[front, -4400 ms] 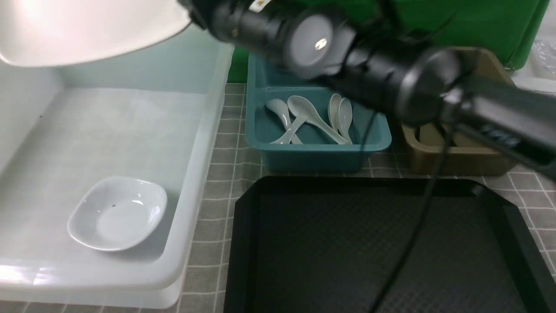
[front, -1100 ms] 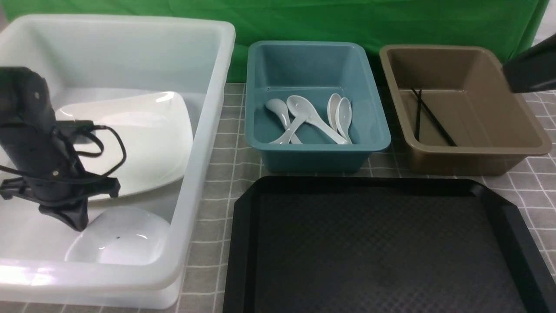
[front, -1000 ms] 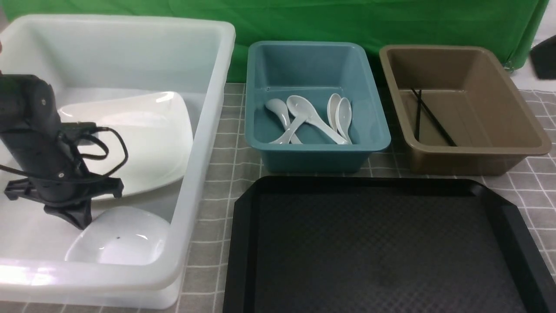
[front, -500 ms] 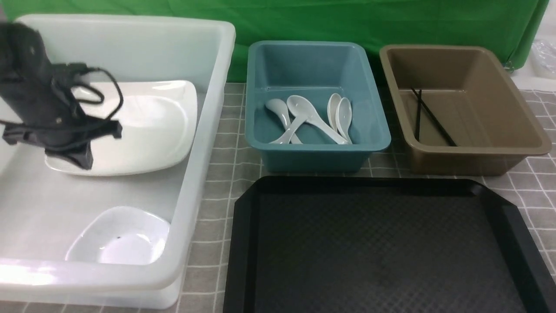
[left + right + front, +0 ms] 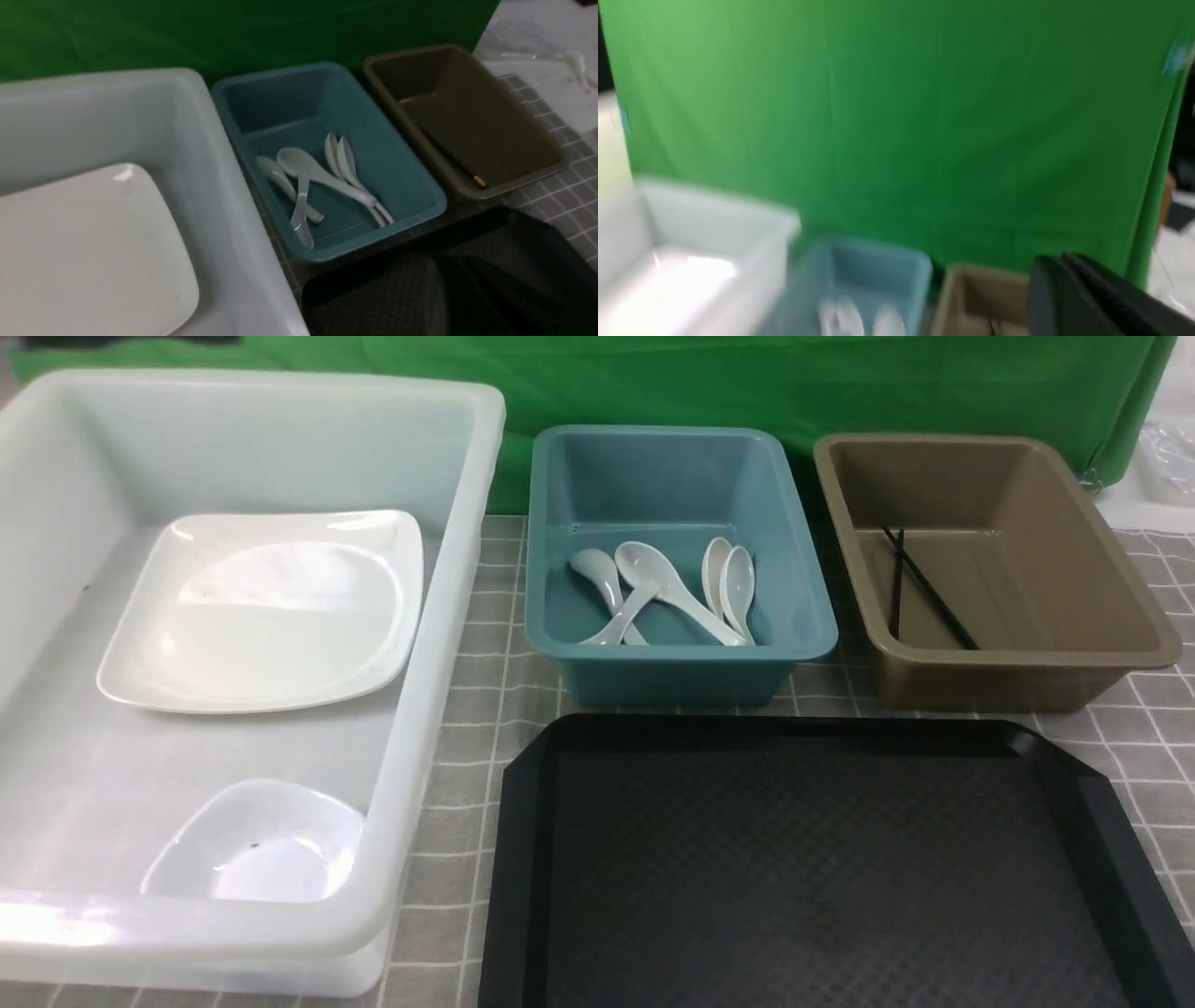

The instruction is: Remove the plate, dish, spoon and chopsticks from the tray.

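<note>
At the far left, the white tub [image 5: 439,616] holds the plate [image 5: 261,611] lying flat toward its far end and the dish [image 5: 254,845] sitting upright in the near corner, apart from each other; it looks like the roomiest bin was chosen for the flat crockery. Next, the teal tub [image 5: 794,644] gathers five white spoons [image 5: 667,588], one of them the spoon from the task, though which cannot be told. Further right, the brown tub [image 5: 1120,644] keeps the chopsticks [image 5: 920,588], lying on its floor. In front, the tray [image 5: 523,859] shows only its bare textured base, so the clearing appears done. Neither gripper shows in the front view; the right gripper [image 5: 1092,298] appears closed, both empty.
</note>
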### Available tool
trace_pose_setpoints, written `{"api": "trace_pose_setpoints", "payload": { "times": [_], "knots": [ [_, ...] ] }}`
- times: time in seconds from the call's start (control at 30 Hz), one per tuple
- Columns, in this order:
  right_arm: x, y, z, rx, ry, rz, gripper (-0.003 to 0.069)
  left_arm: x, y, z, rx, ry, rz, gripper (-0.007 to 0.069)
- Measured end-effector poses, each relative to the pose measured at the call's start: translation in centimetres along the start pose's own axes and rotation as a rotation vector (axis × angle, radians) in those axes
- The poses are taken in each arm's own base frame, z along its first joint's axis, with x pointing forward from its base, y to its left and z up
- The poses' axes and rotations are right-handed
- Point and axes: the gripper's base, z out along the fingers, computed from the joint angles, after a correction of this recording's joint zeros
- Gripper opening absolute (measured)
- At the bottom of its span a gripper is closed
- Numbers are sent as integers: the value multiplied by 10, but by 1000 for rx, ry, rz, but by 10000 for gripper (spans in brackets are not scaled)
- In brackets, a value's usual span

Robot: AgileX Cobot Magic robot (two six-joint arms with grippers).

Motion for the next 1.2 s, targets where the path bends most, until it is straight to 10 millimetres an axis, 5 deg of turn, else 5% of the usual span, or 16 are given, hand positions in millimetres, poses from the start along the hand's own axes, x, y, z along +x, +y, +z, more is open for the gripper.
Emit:
{"api": "trace_pose_setpoints", "payload": {
  "times": [0.1,0.27,0.6,1.2],
  "knots": [
    [31,0,-18,-19,-155,47,27,25,-12,-42,-26,-154,5,1],
    [67,1,-24,-57,-325,122,27,74,-17,-67,-58,-292,-35,1],
    [83,2,-27,-89,-459,148,46,179,-9,-55,-76,-304,-191,1],
    [83,2,-27,-90,-462,148,91,190,-4,-48,-96,-325,-202,1]
  ]
}}
